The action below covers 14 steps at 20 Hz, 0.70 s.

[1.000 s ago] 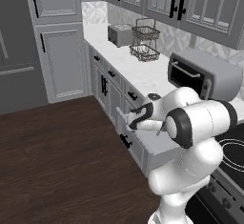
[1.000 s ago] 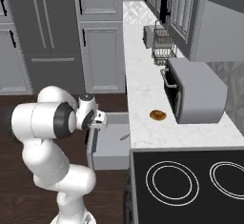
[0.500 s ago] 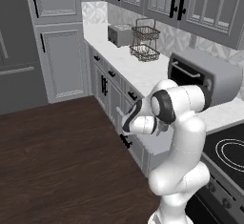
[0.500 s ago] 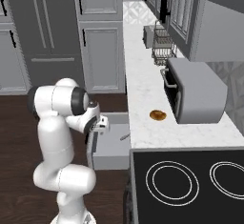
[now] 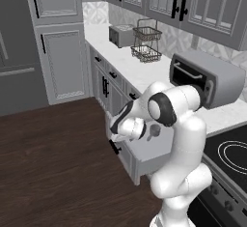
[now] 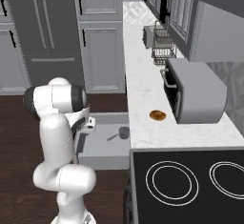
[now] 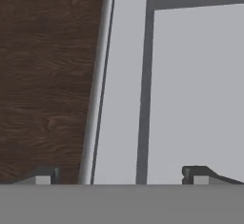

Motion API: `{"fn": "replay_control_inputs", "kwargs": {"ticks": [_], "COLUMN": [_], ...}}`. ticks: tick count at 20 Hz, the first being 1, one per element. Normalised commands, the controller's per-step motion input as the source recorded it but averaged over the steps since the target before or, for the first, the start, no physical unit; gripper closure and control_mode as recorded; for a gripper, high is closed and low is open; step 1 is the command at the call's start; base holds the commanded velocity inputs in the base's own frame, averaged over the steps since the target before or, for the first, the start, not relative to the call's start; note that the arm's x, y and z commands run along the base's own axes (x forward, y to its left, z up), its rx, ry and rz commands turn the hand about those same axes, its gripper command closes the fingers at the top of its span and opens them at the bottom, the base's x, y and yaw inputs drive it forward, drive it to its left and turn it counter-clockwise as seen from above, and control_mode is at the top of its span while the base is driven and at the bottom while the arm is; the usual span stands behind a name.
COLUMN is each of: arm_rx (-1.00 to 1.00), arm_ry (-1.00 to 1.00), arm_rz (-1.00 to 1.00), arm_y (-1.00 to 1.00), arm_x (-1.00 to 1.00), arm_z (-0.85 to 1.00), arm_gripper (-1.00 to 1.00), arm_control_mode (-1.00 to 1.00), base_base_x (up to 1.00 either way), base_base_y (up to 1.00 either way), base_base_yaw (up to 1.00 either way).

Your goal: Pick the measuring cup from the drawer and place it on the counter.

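fingers (image 7: 119,178) of mine stand spread wide, nothing between them, one tip over the dark wood floor (image 7: 47,75) and the other over the plain grey inside of the drawer (image 7: 195,89), with its front edge running between them. the drawer (image 6: 102,147) is pulled open below the worktop (image 6: 143,94). the measuring cup (image 6: 121,133) lies inside it near the worktop edge, handle pointing toward me, well apart from my fingers. a brown doughnut (image 6: 157,115) sits on the worktop beside the toaster oven (image 6: 195,92).
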Motion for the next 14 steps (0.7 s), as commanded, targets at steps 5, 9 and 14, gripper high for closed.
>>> {"fn": "replay_control_inputs", "kwargs": {"ticks": [5, 9, 14], "arm_rx": [0.07, -0.09, -0.04], "arm_ry": [0.18, -0.11, -0.11], "arm_rz": [0.14, 0.02, -0.12], "arm_y": [1.00, 0.56, -0.05], "arm_x": [-0.36, -0.44, -0.30], "arm_z": [-0.64, 0.62, 1.00], "arm_gripper": [-1.00, -1.00, -1.00], "arm_control_mode": [-1.00, -1.00, -1.00], "base_base_x": [0.00, 0.00, 0.00], "base_base_y": [0.00, 0.00, 0.00], "base_base_yaw": [0.00, 0.00, 0.00]}}
